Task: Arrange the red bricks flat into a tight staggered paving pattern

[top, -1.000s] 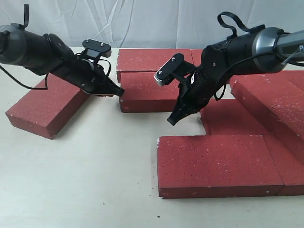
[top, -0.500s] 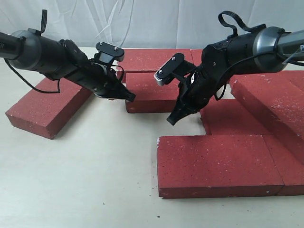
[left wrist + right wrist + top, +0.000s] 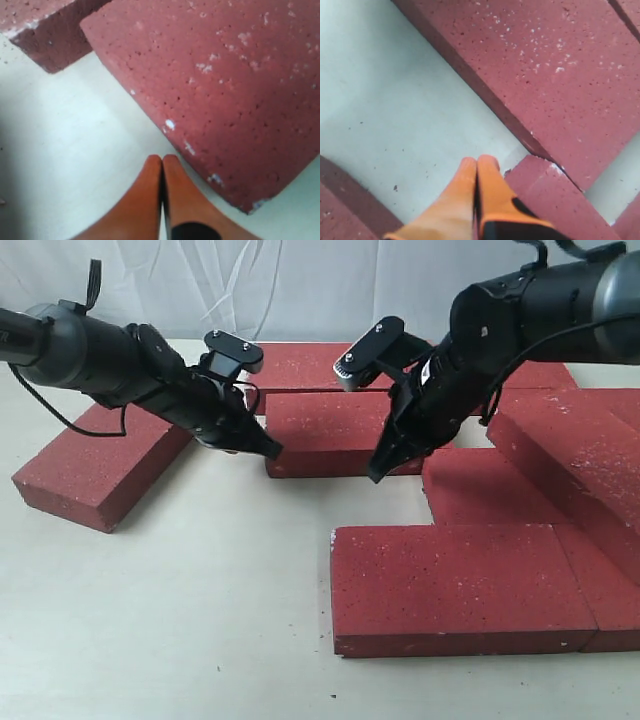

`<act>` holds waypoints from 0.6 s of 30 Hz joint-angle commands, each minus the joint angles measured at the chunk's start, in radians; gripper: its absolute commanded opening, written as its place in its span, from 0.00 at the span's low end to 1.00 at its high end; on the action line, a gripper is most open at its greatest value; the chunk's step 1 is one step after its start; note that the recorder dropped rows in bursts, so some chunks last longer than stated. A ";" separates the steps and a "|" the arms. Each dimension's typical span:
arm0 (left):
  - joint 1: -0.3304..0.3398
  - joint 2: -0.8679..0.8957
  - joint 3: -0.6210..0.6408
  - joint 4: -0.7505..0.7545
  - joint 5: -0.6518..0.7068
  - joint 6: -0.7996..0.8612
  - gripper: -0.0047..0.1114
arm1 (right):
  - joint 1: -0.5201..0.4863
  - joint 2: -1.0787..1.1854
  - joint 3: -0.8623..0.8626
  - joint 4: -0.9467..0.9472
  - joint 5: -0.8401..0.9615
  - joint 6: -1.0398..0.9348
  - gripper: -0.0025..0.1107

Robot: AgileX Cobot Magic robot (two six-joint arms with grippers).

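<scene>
**Item 1: left gripper** (image 3: 271, 451). I log it at about 10 o'clock on the table (image 3: 180, 620), with its arm reaching in from 9. The orange fingertips (image 3: 150, 177) are pressed together with nothing between them. They sit low over bare table, just beside the 9 o'clock end of the centre brick (image 3: 335, 430). I cannot tell whether they touch it.

**Item 2: right gripper** (image 3: 378, 476). It is near the table's middle, with its arm coming in from 2 o'clock. The fingertips (image 3: 490, 175) are likewise closed flat against each other and empty. They point down at bare table just off the centre brick's 6 o'clock edge, beside a corner of the mid-right brick (image 3: 485, 498).

**Item 3: red bricks.** I count about eight in view.
- The centre brick lies flat between the two grippers.
- The back brick (image 3: 300, 362) lies flat at 12 o'clock, just behind the centre brick.
- The loose brick (image 3: 95, 475) is at 9 o'clock, skewed and apart from the group, partly under the left arm.
- The front brick (image 3: 450, 585) lies flat at 5 o'clock, with the end brick (image 3: 612, 590) butted against its 3 o'clock end.
- The mid-right brick lies flat, just behind the front brick.
- The large right brick (image 3: 590, 455) is at 3 o'clock and angled across its neighbours. I cannot tell whether it lies flat.
- The far-right brick (image 3: 545, 375) is at 1 o'clock, mostly hidden by the right arm.
</scene>
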 commanded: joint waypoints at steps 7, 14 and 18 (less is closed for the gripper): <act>0.047 -0.012 -0.009 0.075 0.039 -0.123 0.04 | -0.004 -0.122 0.073 -0.145 -0.011 0.068 0.02; -0.011 0.004 -0.061 0.086 0.039 -0.169 0.04 | -0.020 -0.131 0.088 -0.162 -0.026 0.093 0.02; -0.011 0.014 -0.078 0.120 0.039 -0.209 0.04 | -0.089 -0.131 0.098 -0.158 -0.031 0.093 0.02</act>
